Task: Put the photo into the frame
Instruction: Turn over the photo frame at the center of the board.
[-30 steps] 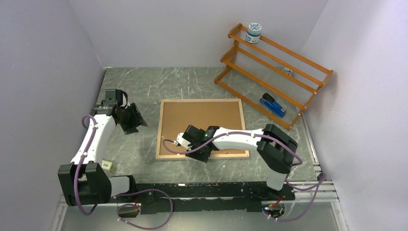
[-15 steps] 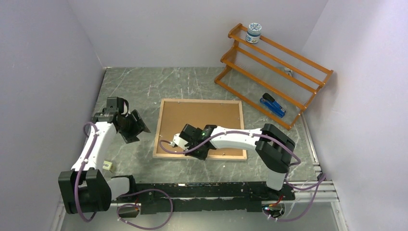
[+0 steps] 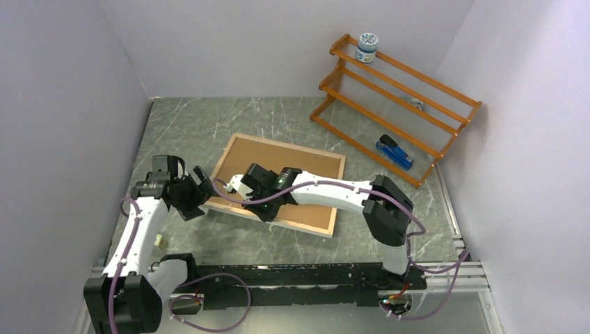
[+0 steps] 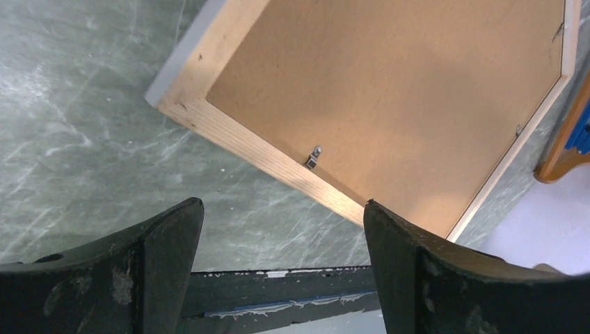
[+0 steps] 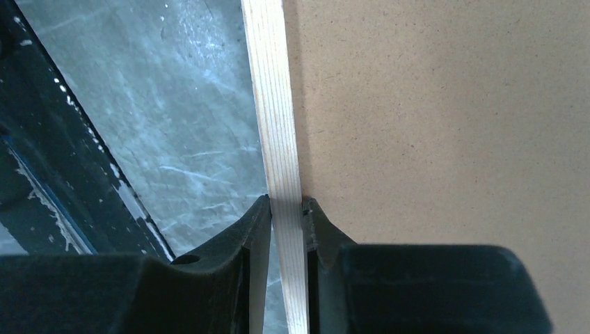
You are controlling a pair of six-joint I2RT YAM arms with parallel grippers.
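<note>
no legible text, no readable labels

The table (image 3: 181,125) carries one picture frame (image 3: 291,145) holding one brown backing panel (image 3: 309,167), one orange wooden rack (image 3: 389,90) and one small pale block (image 3: 158,241). The rack bears one lidded jar (image 3: 367,48) and one blue stapler (image 3: 394,152). Two tools are in view: the left tool (image 3: 202,191) and the right tool (image 3: 266,212).

Hiding the front of the frame (image 3: 335,196) face-down against the bench (image 3: 264,115); running off the top edge in the left wrist view; leaving the jar (image 3: 367,47) lid's print too small for reading.
</note>
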